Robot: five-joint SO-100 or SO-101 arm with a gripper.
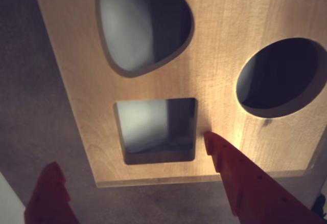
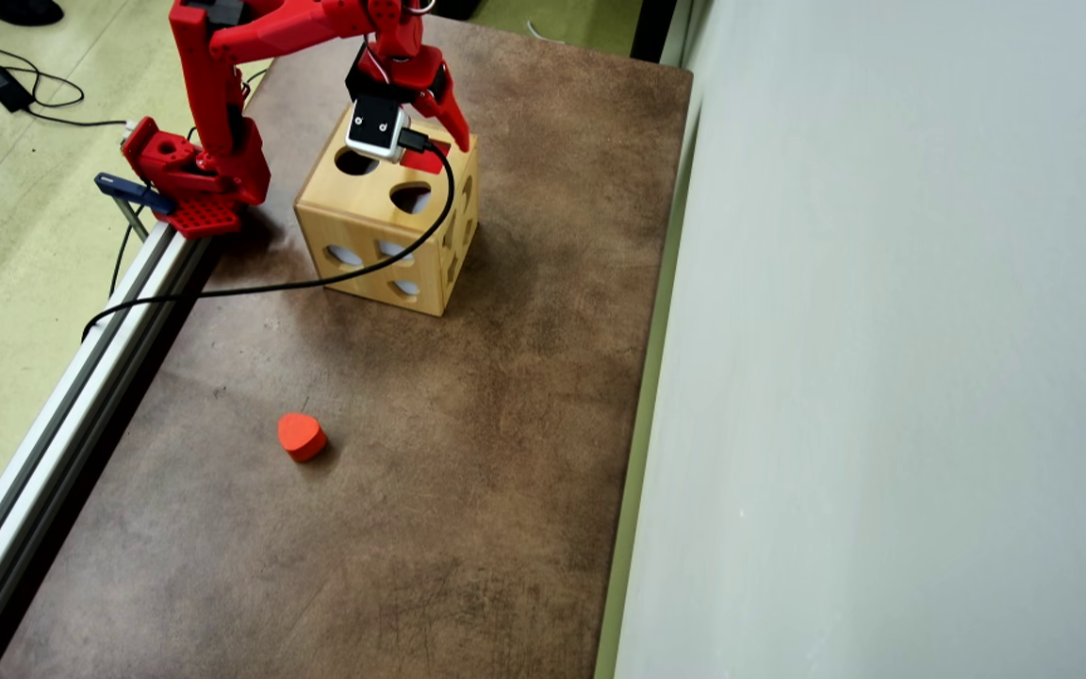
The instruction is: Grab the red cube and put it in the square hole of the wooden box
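Observation:
The wooden box [image 1: 214,45] fills the wrist view from above, with its square hole [image 1: 156,127], a rounded-triangle hole [image 1: 143,24] and a round hole [image 1: 281,73]. Only grey interior shows there through the square hole. The red cube shows only in the overhead view, at the square hole. My red gripper [image 1: 130,150] is open and empty just above the box top. One fingertip [image 1: 212,142] hangs beside the square hole, and the other [image 1: 51,175] is past the box edge over the table. In the overhead view the gripper [image 2: 444,149] is over the far right part of the box [image 2: 364,222].
An orange-red rounded-triangle block [image 2: 301,437] lies on the brown table [image 2: 468,471], well in front of the box. The arm's base [image 2: 194,179] is clamped at the table's left rail. A black cable [image 2: 317,281] runs across the box front. A pale wall [image 2: 882,377] bounds the right side.

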